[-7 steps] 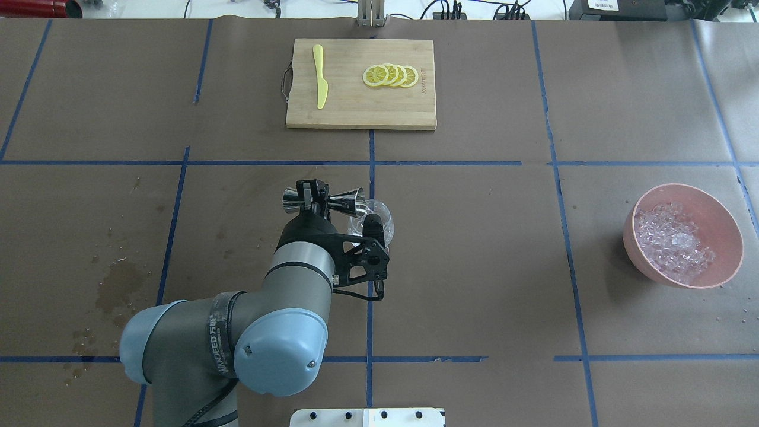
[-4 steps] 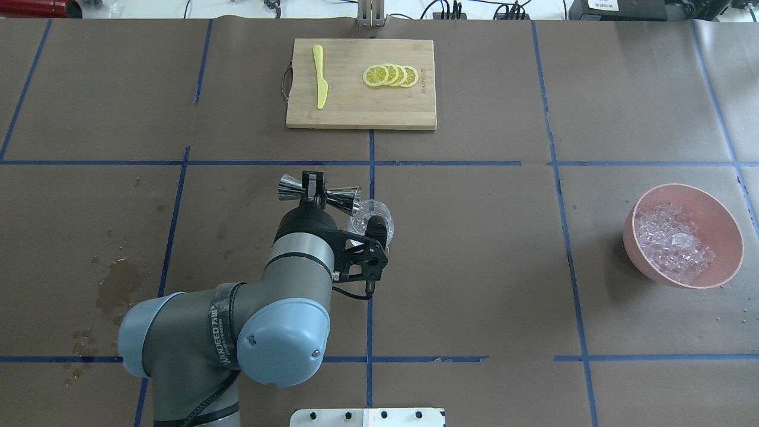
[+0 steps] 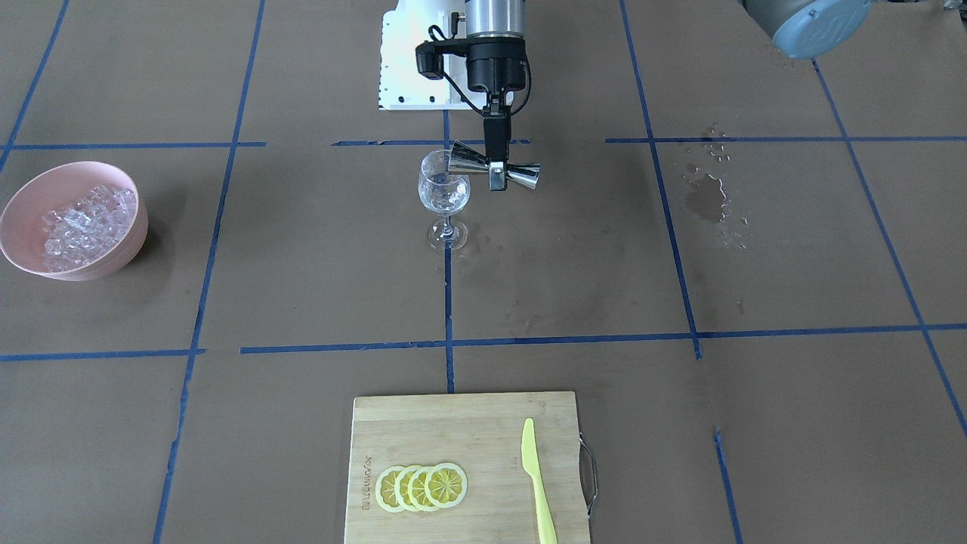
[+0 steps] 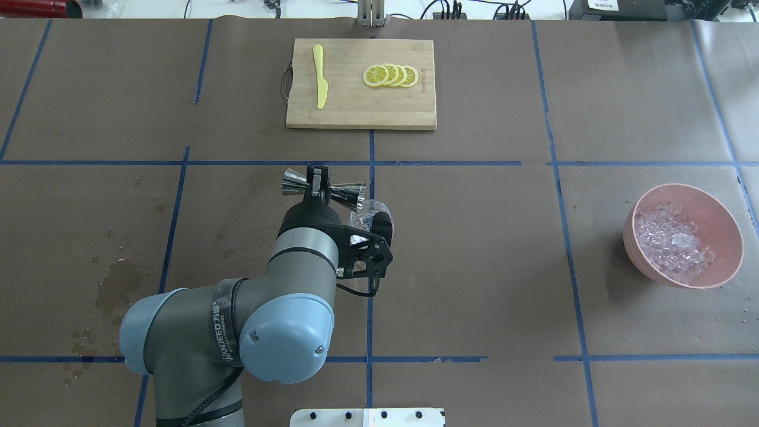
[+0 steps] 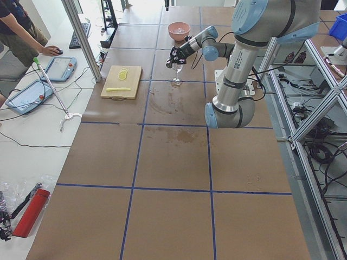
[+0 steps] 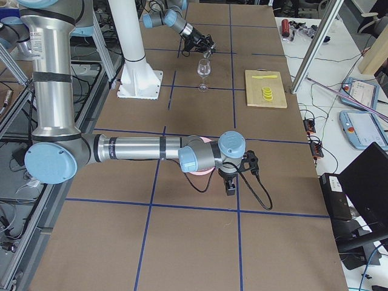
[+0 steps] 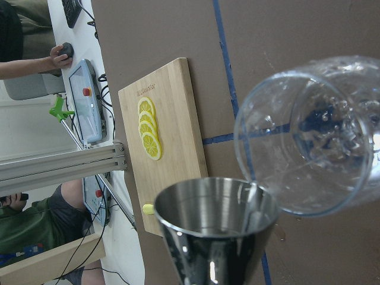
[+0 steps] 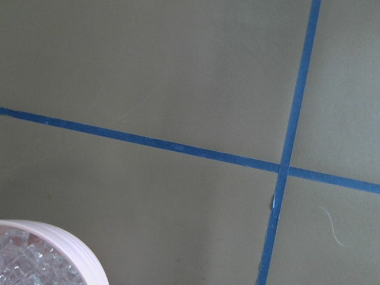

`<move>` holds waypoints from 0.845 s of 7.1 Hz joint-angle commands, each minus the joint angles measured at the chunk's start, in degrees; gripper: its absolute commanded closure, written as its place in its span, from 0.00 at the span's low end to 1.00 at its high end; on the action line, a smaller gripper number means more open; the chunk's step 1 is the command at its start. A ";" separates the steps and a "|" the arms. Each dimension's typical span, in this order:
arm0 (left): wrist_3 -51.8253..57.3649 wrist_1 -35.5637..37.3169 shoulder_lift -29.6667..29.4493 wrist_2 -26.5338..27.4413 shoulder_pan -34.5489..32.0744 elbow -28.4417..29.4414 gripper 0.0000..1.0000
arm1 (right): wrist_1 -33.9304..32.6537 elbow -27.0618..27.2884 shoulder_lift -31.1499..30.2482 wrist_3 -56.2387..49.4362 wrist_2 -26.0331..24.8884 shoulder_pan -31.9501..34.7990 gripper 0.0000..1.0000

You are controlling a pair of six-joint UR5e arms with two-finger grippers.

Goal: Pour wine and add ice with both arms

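The jigger [image 7: 214,225] and blurred glass [image 7: 309,154] are running off the left wrist view's edges, the right gripper [image 6: 231,190] showing too small to judge.

Silver-grey left arm with light-blue joint caps [image 4: 237,320] reaches forward; its black two-finger gripper [image 4: 316,179] clamps a silver steel double-cone jigger [image 4: 350,193]. Matching right arm [image 6: 139,148] stretches level, gripper [image 6: 231,185] pointing down, fingers unclear.

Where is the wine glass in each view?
Front-facing: wine glass upper centre.
Overhead: wine glass centre.
Exterior left: wine glass top centre.
Exterior right: wine glass top centre.
Left wrist: wine glass right side, close.
Right wrist: not in view.
Landmark: cutting board, in all but right wrist.
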 commanded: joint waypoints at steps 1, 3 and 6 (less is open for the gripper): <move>-12.29 -0.79 0.57 0.02 -0.26 -1.84 1.00 | -0.07 -0.07 0.00 -0.07 0.00 0.00 0.00; -25.59 -14.59 6.07 -0.15 -0.88 -3.26 1.00 | 0.02 -0.07 0.00 -0.07 0.00 0.00 0.00; -35.40 -37.51 20.49 -0.15 -0.88 -3.18 1.00 | 0.02 -0.07 0.17 -0.07 -0.09 0.00 0.00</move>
